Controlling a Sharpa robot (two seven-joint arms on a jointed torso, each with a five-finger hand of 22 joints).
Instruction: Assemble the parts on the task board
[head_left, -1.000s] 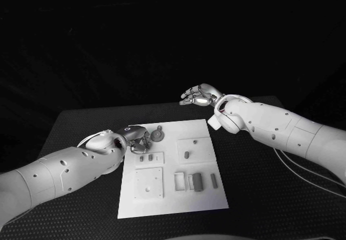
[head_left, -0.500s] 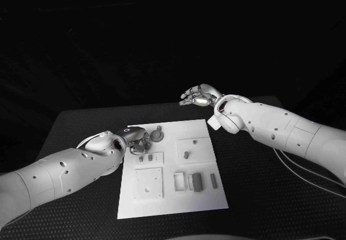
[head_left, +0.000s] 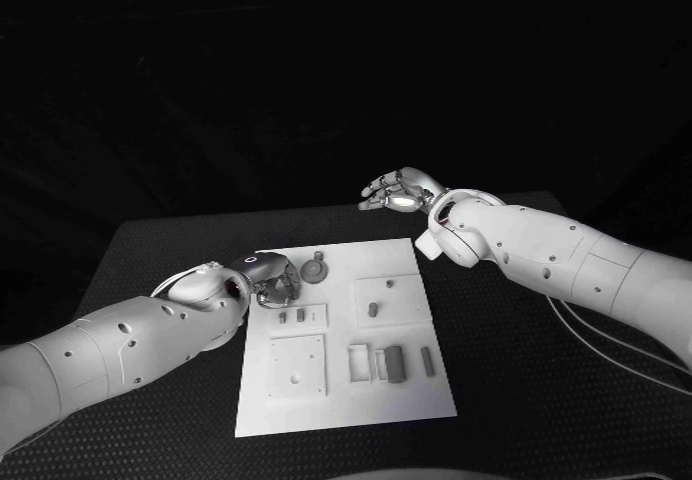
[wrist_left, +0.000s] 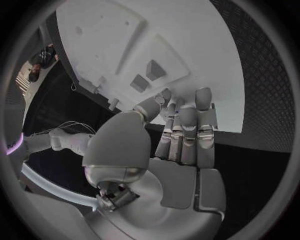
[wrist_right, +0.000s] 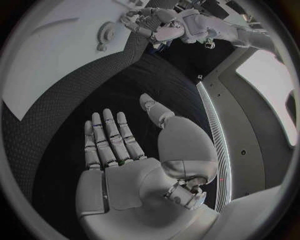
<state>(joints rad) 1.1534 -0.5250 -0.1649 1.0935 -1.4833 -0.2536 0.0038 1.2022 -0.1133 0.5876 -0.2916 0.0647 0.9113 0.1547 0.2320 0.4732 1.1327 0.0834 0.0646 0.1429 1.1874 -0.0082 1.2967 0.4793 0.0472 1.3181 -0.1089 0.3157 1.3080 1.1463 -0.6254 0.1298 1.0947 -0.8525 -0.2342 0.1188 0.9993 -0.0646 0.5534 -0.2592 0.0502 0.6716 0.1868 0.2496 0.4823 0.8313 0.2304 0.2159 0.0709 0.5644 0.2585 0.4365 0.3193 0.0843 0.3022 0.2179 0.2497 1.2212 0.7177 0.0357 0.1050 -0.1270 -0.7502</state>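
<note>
The white task board (head_left: 346, 400) lies in the middle of the table. A round toothed part (head_left: 315, 268) sits near its far left corner. My left hand (head_left: 268, 280) hangs over that corner, just left of the toothed part, fingers pointing down at the board. In the left wrist view its fingers (wrist_left: 187, 125) lie curled and together over the board's edge (wrist_left: 206, 45), the thumb tip against them; I cannot tell whether anything is pinched. My right hand (head_left: 397, 190) is raised beyond the board's far edge, and its palm (wrist_right: 125, 165) is bare, fingers apart.
Small grey parts stand in the board's recesses: two short ones (head_left: 294, 317) at the left, one slot piece (head_left: 374, 310) in the middle, several blocks (head_left: 389, 362) nearer me. Black table (head_left: 519, 400) surrounds the board.
My left hand has barely shifted and is still over the board's corner. The right arm and the parts have not moved.
</note>
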